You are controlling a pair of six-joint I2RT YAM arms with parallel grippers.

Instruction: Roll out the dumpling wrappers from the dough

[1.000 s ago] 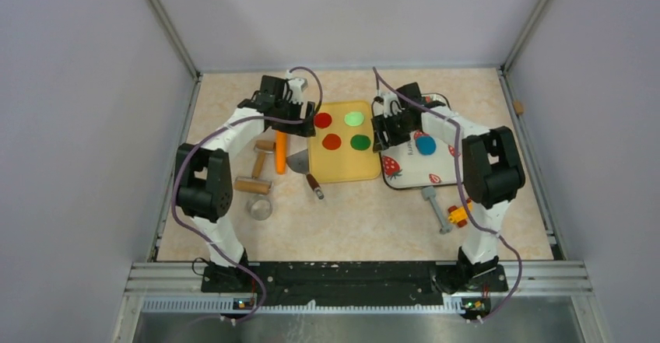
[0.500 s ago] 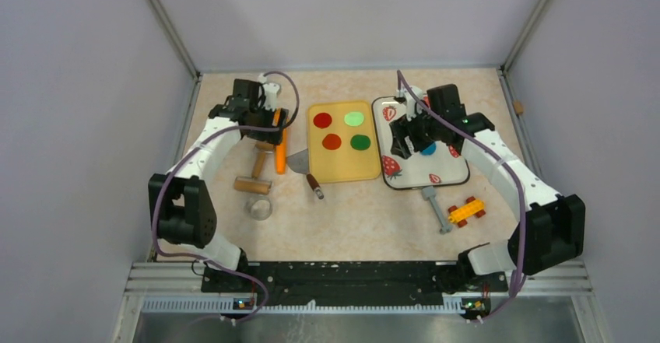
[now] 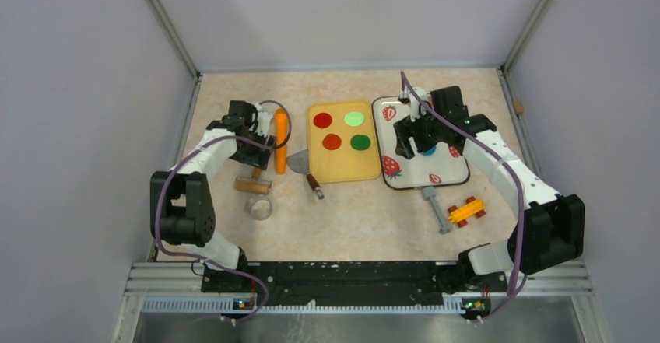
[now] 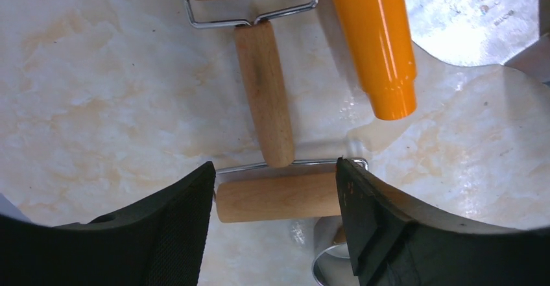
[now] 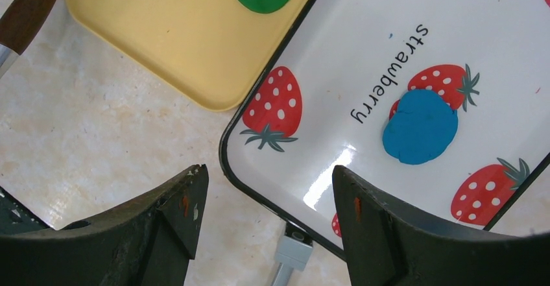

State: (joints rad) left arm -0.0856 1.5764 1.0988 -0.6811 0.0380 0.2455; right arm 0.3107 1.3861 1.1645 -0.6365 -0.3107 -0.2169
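Right, in the top view my left gripper (image 3: pixel 258 159) hangs at centre-left of the frame over the wooden rolling pin (image 3: pixel 254 185), just beside the orange pin (image 3: pixel 280 142). My right gripper (image 3: pixel 406 152) sits at upper right over the strawberry tray (image 3: pixel 436 178). The dough (image 3: pixel 428 150) shows as a sliver of blue on that tray, partly hidden under my right wrist. The yellow tray (image 3: pixel 342 173) in the middle carries the red and green discs (image 3: pixel 332 141), with no blue disc among them, so I judge the rolling not yet begun.

In the left wrist view my jaws stand wide and hold nothing. They straddle the short wooden roller (image 4: pixel 279 197) at bottom centre, one finger (image 4: pixel 175 221) at each end of it. Whether the pads touch the wood I cannot tell. The handle (image 4: pixel 264 98) runs up the frame to a second roller at the top edge. To do this step well, I would close across the handle, not the roller, so the roller can turn freely. I would also keep clear of the orange pin at upper right and the metal ring (image 4: pixel 324 263) low in the frame.

In the right wrist view my jaws are wide too, empty and touching nothing. The dough (image 5: pixel 420 126), a smooth blue lump, lies in the right half of the frame on the strawberry tray. It sits by the printed word, apart from both fingers.
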